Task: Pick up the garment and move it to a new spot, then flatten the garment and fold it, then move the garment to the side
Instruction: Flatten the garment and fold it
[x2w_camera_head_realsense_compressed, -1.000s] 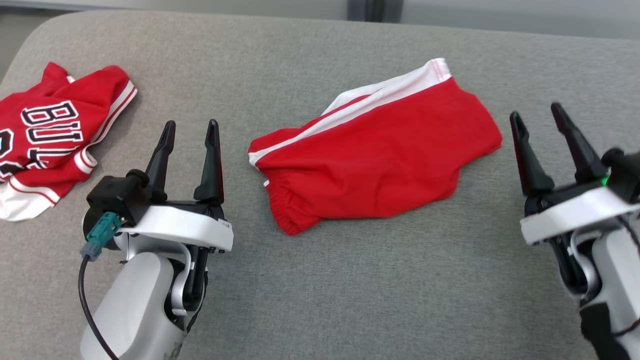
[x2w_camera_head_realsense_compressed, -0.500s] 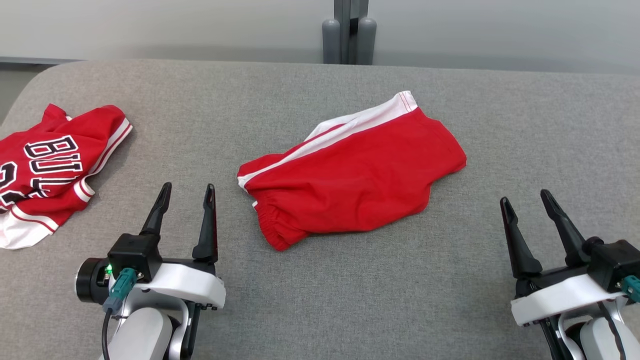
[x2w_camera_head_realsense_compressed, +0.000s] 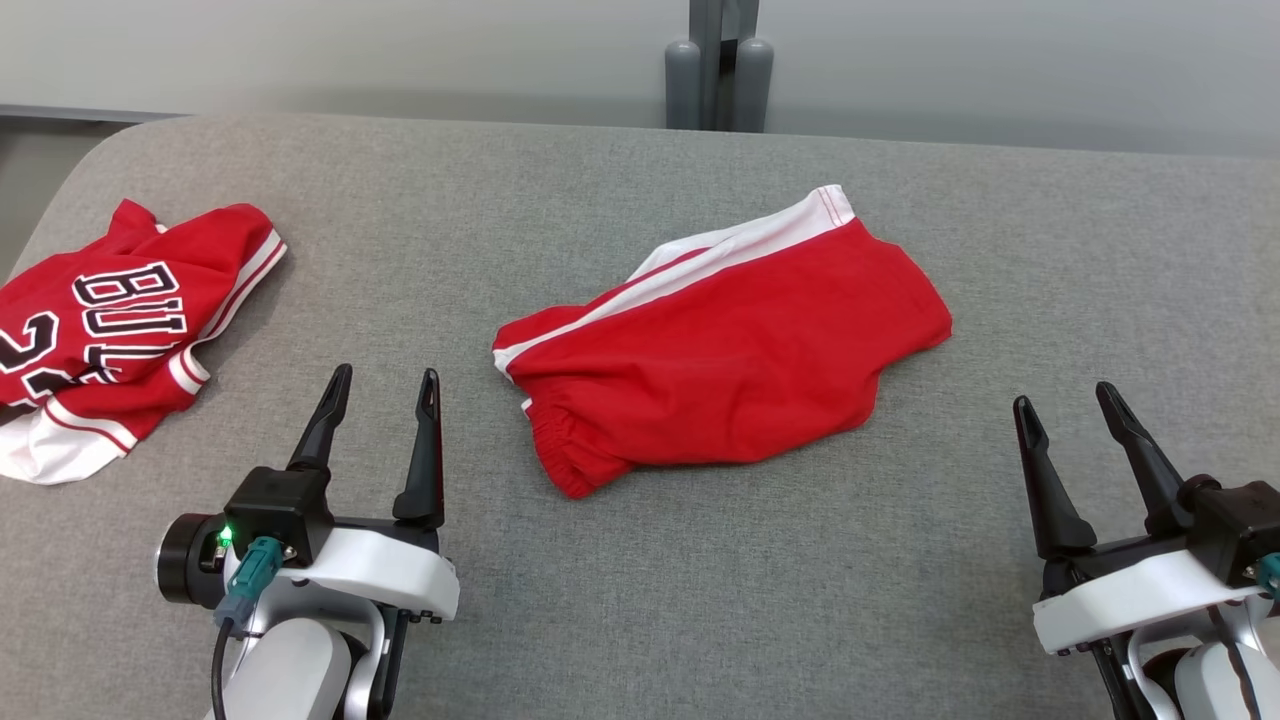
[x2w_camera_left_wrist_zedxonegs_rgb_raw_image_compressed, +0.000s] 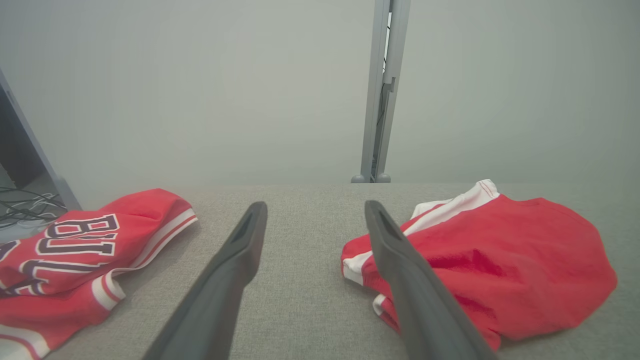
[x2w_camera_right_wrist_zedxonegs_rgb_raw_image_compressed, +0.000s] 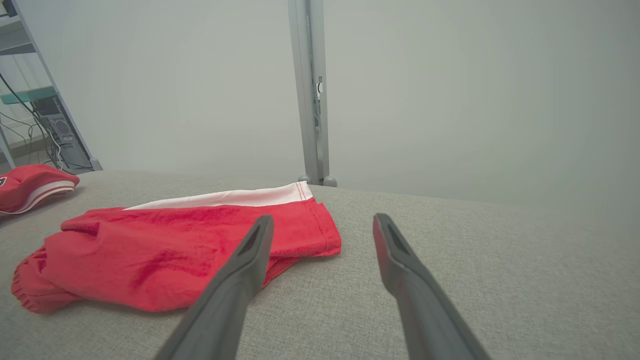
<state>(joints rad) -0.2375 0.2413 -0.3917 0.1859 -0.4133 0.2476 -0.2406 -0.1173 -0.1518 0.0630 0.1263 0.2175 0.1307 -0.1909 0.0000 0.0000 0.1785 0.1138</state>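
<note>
Red shorts (x2w_camera_head_realsense_compressed: 720, 340) folded at worktop (x2w_camera_head_realsense_compressed: 700, 600) centre, underside hidden; jersey (x2w_camera_head_realsense_compressed: 120, 330) at left edge cut off, lettering partly lost in folds. Left gripper (x2w_camera_head_realsense_compressed: 386, 373), right gripper (x2w_camera_head_realsense_compressed: 1062, 396) spread, empty.

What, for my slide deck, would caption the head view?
Red shorts lie mid-table, a jersey at its left end; both jaws stand open and empty, flanking the shorts.

Grey fabric-covered surface (x2w_camera_head_realsense_compressed: 640, 620), rounded at far left corner. Red jersey (x2w_camera_head_realsense_compressed: 110, 330), white trim, black lettering, crumpled at the surface's left edge. Grey upright post (x2w_camera_head_realsense_compressed: 722, 30), just behind the surface's far edge, mid-width. Pale wall (x2w_camera_head_realsense_compressed: 1000, 60), behind the surface. Dark cables (x2w_camera_left_wrist_zedxonegs_rgb_raw_image_compressed: 25, 205), beyond the surface's left end.
</note>
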